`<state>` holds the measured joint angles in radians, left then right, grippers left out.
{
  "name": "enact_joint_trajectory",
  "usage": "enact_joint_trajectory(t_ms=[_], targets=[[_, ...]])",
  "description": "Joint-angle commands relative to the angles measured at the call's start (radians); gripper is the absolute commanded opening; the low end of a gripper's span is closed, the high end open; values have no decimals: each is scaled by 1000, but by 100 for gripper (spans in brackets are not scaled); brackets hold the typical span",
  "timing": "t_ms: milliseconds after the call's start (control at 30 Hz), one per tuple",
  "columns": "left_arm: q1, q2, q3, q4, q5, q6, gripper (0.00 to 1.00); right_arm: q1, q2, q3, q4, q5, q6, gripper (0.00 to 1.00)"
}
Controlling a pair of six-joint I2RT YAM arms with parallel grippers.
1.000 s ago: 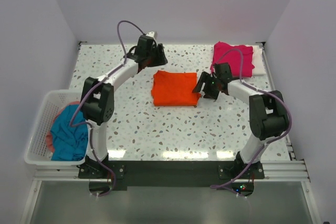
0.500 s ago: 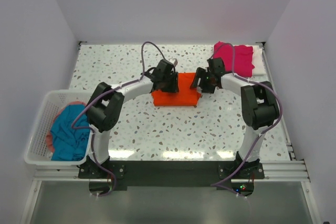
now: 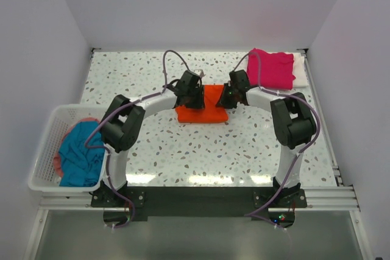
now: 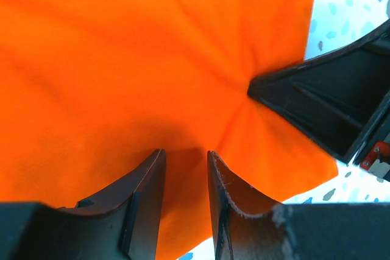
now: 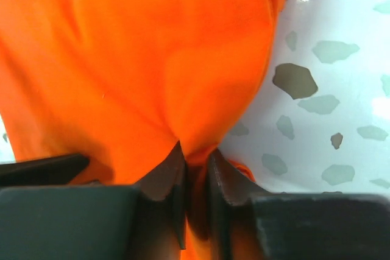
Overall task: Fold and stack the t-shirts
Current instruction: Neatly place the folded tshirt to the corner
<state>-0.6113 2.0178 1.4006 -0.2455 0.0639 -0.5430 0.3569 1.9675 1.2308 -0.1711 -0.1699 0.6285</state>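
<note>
The left gripper holds nothing and the right gripper pinches a narrow fold of the folded orange t-shirt lying directly beneath them; lifting evenly once both hold it should probably keep its folds intact.

A white table with dark speckles lies under the left gripper and the right gripper, plain pale lilac walls rise beyond them and at both sides, and bright light shines on the table's near edge.

top: high, looking down, whole table | wrists: close-up on orange t-shirt | shared: orange t-shirt
</note>
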Motion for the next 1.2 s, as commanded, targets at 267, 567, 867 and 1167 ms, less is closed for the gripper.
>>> enact_joint_trajectory(t_ms=[267,567,867,1167], targets=[[15,-212,193,-172,-116,44,39,11,11,157,-272,292,-185,0],[47,-425,37,-202,-121,94,40,11,39,392,-470,546,-329,0],[93,-565,-141,-204,-87,144,40,10,160,665,-522,773,-538,0],[119,-603,-173,-195,-69,175,40,-15,246,843,-459,859,-786,0]])
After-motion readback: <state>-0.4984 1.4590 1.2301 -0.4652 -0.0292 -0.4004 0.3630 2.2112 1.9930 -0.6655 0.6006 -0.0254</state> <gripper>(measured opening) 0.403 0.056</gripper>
